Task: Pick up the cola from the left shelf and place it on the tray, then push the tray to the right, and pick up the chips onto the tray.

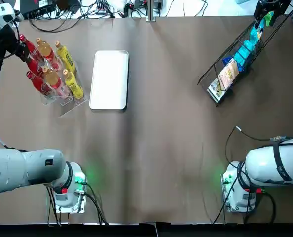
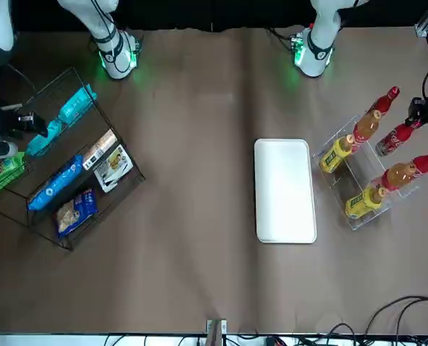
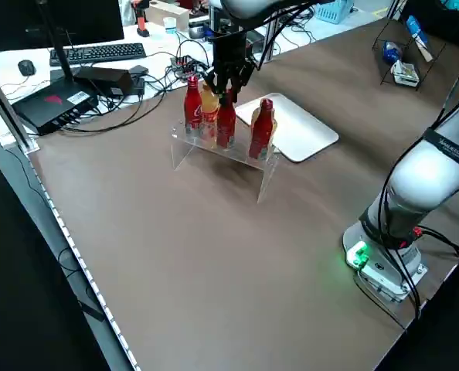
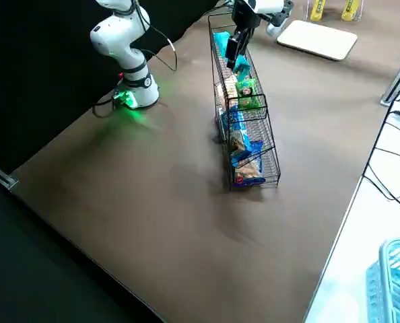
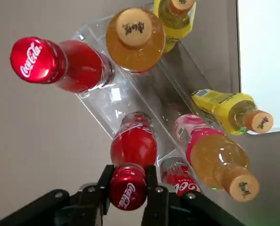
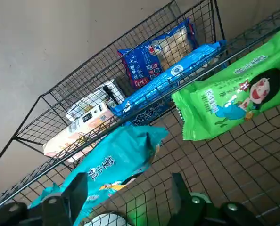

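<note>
Your brown counter [image 1: 156, 148] is bare through the middle, with cables [image 1: 87, 10] tangled beyond its far edge. The wire rack [image 1: 220, 64] stands at the far-right corner. The white tray [image 1: 110, 79] lies flat just beside the clear shelf [image 1: 70, 103] near the far-left corner. The cola [image 5: 133, 150] leans in that shelf, long axis slanted, cap at the upper end, and your left pincer [image 5: 127, 186] pinches the cap. Your right pincer [image 6: 128, 197] hangs spread above teal chips [image 6: 116, 160] in the rack. The cola's base is hidden.

1 overhead camera looks straight down on the table [image 1: 151, 148]; 1 faces back across it; 2 raised side cameras look diagonally; 2 wrist cameras sit close. Overhead and front share the tray [image 1: 110, 79].
</note>
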### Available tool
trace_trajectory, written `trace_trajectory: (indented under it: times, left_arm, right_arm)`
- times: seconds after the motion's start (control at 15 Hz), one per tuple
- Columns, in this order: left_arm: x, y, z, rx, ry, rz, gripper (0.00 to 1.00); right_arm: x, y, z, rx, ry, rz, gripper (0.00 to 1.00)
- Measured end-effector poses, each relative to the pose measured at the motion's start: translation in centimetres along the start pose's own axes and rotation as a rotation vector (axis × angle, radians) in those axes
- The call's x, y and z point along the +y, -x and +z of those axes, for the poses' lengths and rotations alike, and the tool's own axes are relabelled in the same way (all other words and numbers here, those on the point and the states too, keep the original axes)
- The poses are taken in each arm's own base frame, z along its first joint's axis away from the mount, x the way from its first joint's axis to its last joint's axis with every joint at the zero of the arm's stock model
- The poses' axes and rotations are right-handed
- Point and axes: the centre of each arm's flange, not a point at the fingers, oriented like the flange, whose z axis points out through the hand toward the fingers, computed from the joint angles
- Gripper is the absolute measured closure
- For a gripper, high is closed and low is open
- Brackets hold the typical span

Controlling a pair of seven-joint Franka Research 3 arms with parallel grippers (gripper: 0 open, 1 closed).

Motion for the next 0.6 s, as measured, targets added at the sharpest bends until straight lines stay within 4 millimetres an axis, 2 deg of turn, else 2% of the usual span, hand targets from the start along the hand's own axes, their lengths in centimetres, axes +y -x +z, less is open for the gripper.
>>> trace_trajectory:
  times: [0.13,0.27,0.47,0.6]
  left_arm:
    - [0.0,0.0,-0.2,-0.004,0.002,-0.018,0.68]
    - [0.0,-0.1,-1.7,-0.007,0.002,-0.025,0.68]
    - [0.3,-0.8,-7.6,-0.019,-0.009,-0.040,0.68]
    - [1.5,-2.3,-11.2,-0.014,-0.030,-0.056,0.68]
  right_arm:
    - [-0.1,0.0,0.0,0.001,0.000,-0.003,0.19]
    - [-0.2,-0.1,0.0,0.003,0.001,-0.006,0.20]
    - [-0.4,-0.1,-0.1,0.006,0.002,-0.010,0.22]
    - [-0.5,-0.3,-0.1,0.016,0.004,-0.011,0.28]
